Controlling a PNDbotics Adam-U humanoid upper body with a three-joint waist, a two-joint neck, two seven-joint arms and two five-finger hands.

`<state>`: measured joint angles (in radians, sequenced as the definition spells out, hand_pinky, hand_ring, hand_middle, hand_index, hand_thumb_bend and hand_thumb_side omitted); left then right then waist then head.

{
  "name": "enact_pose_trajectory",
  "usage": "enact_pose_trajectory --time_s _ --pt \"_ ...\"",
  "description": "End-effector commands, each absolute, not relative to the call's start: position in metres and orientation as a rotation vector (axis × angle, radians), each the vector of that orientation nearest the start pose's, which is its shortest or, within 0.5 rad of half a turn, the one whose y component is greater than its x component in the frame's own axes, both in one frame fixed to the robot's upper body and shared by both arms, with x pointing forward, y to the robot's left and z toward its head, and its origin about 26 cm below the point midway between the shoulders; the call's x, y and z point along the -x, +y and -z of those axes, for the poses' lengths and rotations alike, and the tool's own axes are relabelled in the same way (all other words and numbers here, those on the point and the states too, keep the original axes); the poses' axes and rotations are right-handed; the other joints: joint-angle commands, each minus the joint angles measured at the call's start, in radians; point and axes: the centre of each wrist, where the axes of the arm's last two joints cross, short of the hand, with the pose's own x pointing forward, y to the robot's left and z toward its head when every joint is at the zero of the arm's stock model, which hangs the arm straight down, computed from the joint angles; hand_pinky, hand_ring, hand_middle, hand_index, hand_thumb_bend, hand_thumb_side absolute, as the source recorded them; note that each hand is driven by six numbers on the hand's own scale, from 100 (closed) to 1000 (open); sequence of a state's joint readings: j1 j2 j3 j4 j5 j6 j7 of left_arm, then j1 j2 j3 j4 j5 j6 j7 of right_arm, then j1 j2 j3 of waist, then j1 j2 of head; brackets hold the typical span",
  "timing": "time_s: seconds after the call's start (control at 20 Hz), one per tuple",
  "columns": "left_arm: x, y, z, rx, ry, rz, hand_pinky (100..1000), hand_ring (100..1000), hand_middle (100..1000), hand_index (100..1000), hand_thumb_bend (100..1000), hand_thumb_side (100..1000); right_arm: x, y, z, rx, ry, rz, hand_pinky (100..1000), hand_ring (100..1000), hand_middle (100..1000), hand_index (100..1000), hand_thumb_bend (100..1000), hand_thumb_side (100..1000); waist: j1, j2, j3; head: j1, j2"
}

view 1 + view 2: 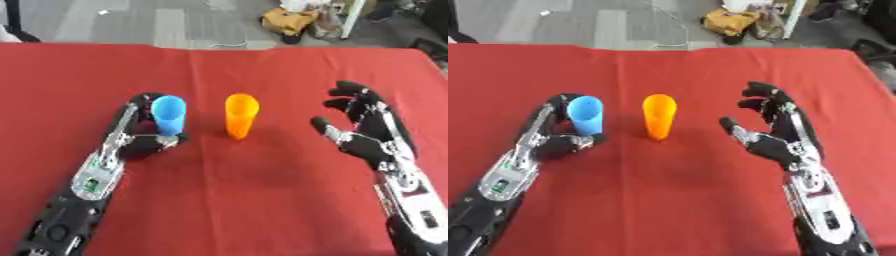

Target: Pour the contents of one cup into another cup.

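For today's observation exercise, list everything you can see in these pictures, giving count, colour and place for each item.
blue cup: one, blue, upright on the table's left part, inside the left hand.
orange cup: one, orange, upright at the table's middle, untouched.
table: one, covered in red cloth, fills most of the view.
floor clutter: yellow-brown heap, on the grey floor beyond the far edge.
left hand: one, black and silver, curled round the blue cup.
right hand: one, black and silver, open, right of the orange cup.

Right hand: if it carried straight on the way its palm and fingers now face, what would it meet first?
Probably the orange cup. The open right hand faces it across bare red cloth, though depth is hard to judge.
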<state>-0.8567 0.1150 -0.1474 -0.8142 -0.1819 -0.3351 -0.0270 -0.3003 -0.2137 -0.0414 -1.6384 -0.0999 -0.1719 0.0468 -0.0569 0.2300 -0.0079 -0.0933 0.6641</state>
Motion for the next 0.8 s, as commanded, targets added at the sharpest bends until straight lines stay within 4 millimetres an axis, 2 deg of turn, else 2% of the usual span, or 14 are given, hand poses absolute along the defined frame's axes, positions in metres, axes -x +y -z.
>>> enact_pose_trajectory --time_s 0.05,0.25,0.55,0.8 --pt "-0.4714 0.1661 -0.1008 -0.063 -1.971 0.693 594 675 699 762 790 100 -0.3446 -0.2693 -0.119 -0.011 -2.14 -0.206 854 681 675 790 565 100 0.002 -0.013 -0.007 0.005 -0.015" --pt "-0.4735 0.1633 -0.1053 -0.069 -1.98 0.712 571 632 668 756 789 100 -0.345 -0.2684 -0.1195 -0.018 -2.143 -0.211 854 680 672 789 565 100 0.002 -0.009 -0.016 0.006 -0.018" --pt "-0.4747 0.1612 -0.1054 -0.072 -1.973 0.737 469 544 596 740 771 100 -0.3452 -0.2682 -0.1196 -0.02 -2.143 -0.21 855 679 668 788 564 100 0.001 -0.006 -0.027 0.008 -0.02" --pt "-0.4743 0.1619 -0.1016 -0.068 -1.958 0.742 385 482 536 720 706 100 -0.3452 -0.2681 -0.1194 -0.021 -2.143 -0.21 855 679 666 788 563 100 0.0 -0.007 -0.027 0.008 -0.02"
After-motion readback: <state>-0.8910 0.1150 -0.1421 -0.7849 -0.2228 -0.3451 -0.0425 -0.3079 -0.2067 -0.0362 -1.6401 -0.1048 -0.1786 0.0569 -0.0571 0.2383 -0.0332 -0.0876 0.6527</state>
